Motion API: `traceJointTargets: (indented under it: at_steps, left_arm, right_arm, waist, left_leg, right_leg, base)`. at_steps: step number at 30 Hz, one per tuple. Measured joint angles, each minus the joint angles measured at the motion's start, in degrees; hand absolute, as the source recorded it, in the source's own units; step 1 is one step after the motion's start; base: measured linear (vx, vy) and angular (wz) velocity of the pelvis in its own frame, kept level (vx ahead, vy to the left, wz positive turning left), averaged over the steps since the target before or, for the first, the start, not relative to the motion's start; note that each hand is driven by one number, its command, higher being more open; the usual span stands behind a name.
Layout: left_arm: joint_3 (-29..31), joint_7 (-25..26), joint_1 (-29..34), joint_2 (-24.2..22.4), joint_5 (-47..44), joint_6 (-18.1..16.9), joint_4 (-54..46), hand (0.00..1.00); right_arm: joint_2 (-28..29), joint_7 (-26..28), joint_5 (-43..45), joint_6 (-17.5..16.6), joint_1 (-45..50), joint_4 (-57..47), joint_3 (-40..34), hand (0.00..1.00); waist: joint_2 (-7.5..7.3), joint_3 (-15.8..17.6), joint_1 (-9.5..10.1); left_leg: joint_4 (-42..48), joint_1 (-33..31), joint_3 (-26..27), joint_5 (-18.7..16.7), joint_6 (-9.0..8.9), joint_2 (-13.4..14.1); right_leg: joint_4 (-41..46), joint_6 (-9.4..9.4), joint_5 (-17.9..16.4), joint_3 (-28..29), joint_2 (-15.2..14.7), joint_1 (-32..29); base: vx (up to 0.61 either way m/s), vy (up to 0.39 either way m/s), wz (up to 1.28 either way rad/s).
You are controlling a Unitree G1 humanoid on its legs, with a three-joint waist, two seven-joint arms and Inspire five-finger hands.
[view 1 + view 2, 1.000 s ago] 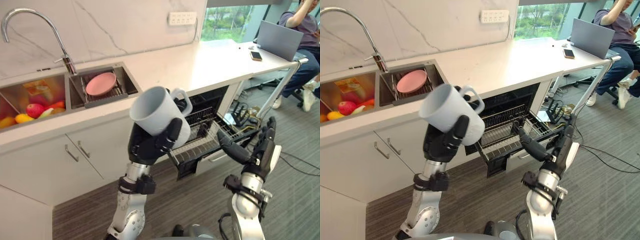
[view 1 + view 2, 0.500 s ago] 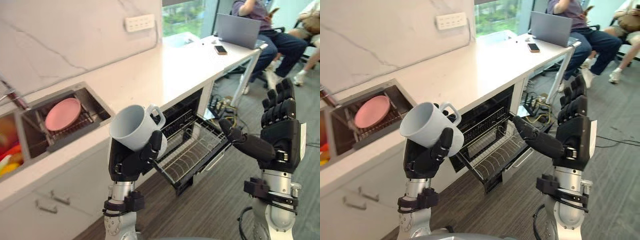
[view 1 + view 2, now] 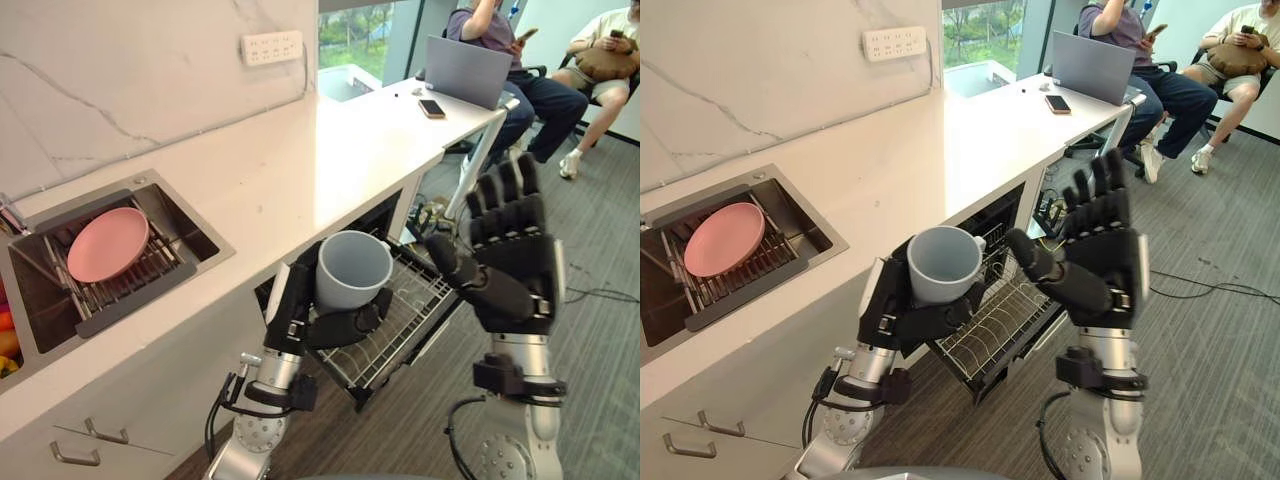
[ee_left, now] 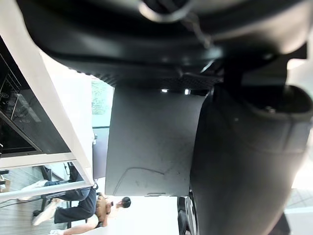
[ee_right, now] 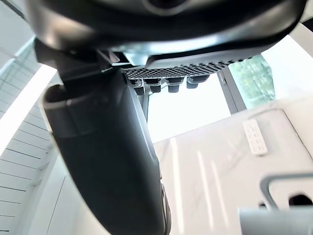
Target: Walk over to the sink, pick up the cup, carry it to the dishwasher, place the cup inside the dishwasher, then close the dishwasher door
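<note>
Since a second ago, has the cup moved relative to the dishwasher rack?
Yes. The cup, held in the left hand, has come right and down toward the pulled-out dishwasher rack. It now overlaps the rack's left end and has turned mouth-up.

The pulled-out dishwasher rack [image 3: 408, 315] lies open from above on its outer side, toward the carpeted floor [image 3: 600, 370]. The worktop [image 3: 300, 170] edge overhangs the rack's inner end and the dark dishwasher opening [image 3: 992, 215], blocking a straight descent there. The right hand [image 3: 515, 265], fingers spread, stands just beside the cup [image 3: 352, 270] in the left hand [image 3: 300, 315], narrowing that side.
</note>
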Motion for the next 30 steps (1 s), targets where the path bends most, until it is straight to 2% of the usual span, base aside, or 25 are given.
traceJointTargets:
  at_steps: [3,5,9,18,20,22,26,30]
  left_arm:
    - [-0.94,1.41,-1.79,-0.01,2.87,1.77,0.18,0.0]
    - [-1.31,1.47,-2.65,-0.02,2.94,1.9,1.15,0.0]
    - [-1.12,1.72,-2.79,0.0,2.87,2.48,1.57,0.0]
    - [-0.98,1.33,-2.82,0.21,2.1,3.09,1.59,0.0]
    - [-0.92,0.45,-2.87,0.44,0.23,3.08,1.58,0.0]
    - [-0.8,-1.48,-2.87,0.68,-2.88,3.06,1.58,0.0]
    - [0.18,-6.62,-2.86,1.39,-8.04,2.99,1.53,0.0]
    - [1.17,-9.39,-2.86,1.42,-9.63,2.34,0.87,0.0]
  right_arm:
    - [-0.61,1.85,-0.16,2.69,-1.2,2.62,4.53,1.0]
    - [-1.4,2.23,-0.26,3.25,-1.24,3.55,5.58,1.0]
    - [-2.36,2.5,-1.28,3.45,-1.24,3.86,5.8,1.0]
    - [-4.36,4.24,-1.1,3.85,-1.1,5.18,5.66,1.0]
    - [-4.4,4.64,-1.11,3.86,-1.13,5.3,5.64,1.0]
    - [-4.38,5.45,-1.1,3.86,-1.16,5.6,5.56,1.0]
    - [-6.12,8.53,-1.16,4.6,-1.11,7.38,4.86,1.0]
    - [-8.01,10.99,-1.28,5.99,-1.12,8.22,4.23,1.0]
  waist:
    - [0.13,0.09,0.42]
    - [0.36,0.24,0.69]
    - [0.44,0.37,0.73]
    - [0.6,0.9,0.71]
    - [0.78,1.03,0.73]
    - [0.73,1.06,0.87]
    - [1.62,1.35,0.66]
    - [1.57,1.33,0.64]
  left_leg:
    - [-0.04,-0.22,0.37,0.2,0.28,-0.07]
    - [-0.07,-0.28,0.27,0.39,0.56,-0.19]
    - [-0.28,-0.83,0.14,0.96,1.15,-1.06]
    - [-3.54,-2.41,-0.59,4.61,1.75,-2.57]
    - [-3.6,-3.0,-0.8,4.76,1.93,-2.63]
    - [-3.65,-3.59,-0.7,5.44,1.72,-2.91]
    - [-3.69,-3.66,-1.0,7.07,1.2,-2.25]
    - [-3.68,-3.9,-1.18,7.86,1.38,-1.95]
  right_leg:
    - [-0.88,0.03,1.05,-0.73,-0.08,-0.06]
    - [-0.97,0.06,1.55,-1.08,-0.16,-0.06]
    - [-1.47,0.02,1.69,-1.25,-0.95,-0.33]
    - [-2.94,-0.01,1.7,-2.36,-1.67,-1.63]
    - [-3.54,-0.32,1.51,-2.78,-1.79,-1.74]
    - [-3.83,-1.71,0.56,-3.51,-2.11,-2.33]
    - [-3.39,-2.67,-0.22,-3.92,-1.26,-2.81]
    - [-3.42,-2.34,0.42,-4.04,-0.93,-2.98]
  base:
    - [-0.02,0.012,-0.07]
    - [0.0,0.0,0.0]
    - [-0.04,0.023,0.03]
    - [-0.08,-0.001,0.05]
    - [-0.11,-0.006,0.05]
    - [-0.12,-0.013,-0.01]
    - [-0.11,-0.024,0.01]
    - [-0.02,-0.007,0.0]
